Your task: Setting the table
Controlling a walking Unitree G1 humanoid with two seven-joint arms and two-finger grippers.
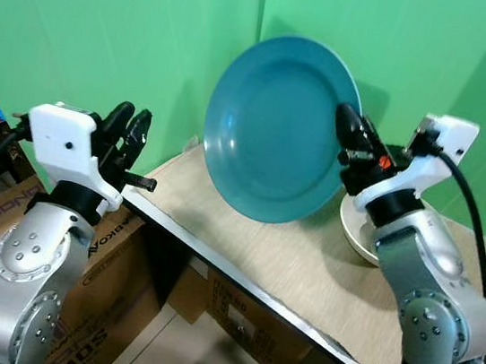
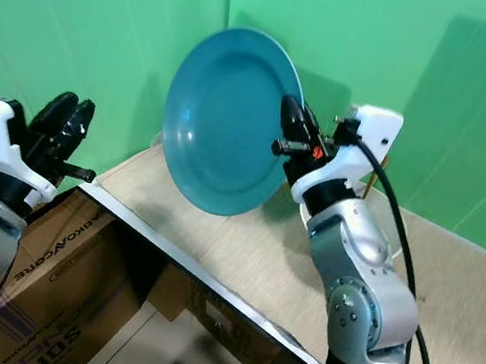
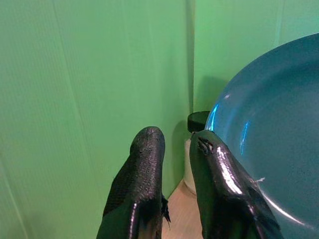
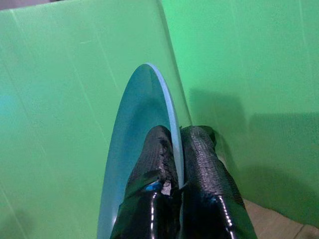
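The right hand (image 1: 351,136) is clamped on the rim of a blue plate (image 1: 273,127) and holds it in the air above the far end of the table (image 1: 303,272), almost on edge, its hollow face turned toward the robot. The right wrist view shows the rim running between the two black fingers (image 4: 199,164), so the grip is a thin pinch on one edge only.

That pinch is the main risk. The whole plate hangs out to one side of the fingers, and I judge that its weight could make it pivot or slide out of the grip, dropping it onto the table or past the near edge toward the cardboard boxes (image 1: 106,253) below. A white bowl (image 1: 358,234) sits on the table just behind and below the right hand; lowering the plate carelessly could knock it. A bottle with a dark cap (image 3: 199,121) stands close behind the plate by the green wall (image 1: 111,28), another thing to strike if the plate swings back.

The left hand (image 1: 132,130) is raised beside the near left corner of the table, well apart from the plate, its fingers drawn narrow with only a small gap and nothing between them.

The plate is a plain, round dinner plate, teal-blue and glossy, with a shallow well and a broad flat rim, and looks clean and bare
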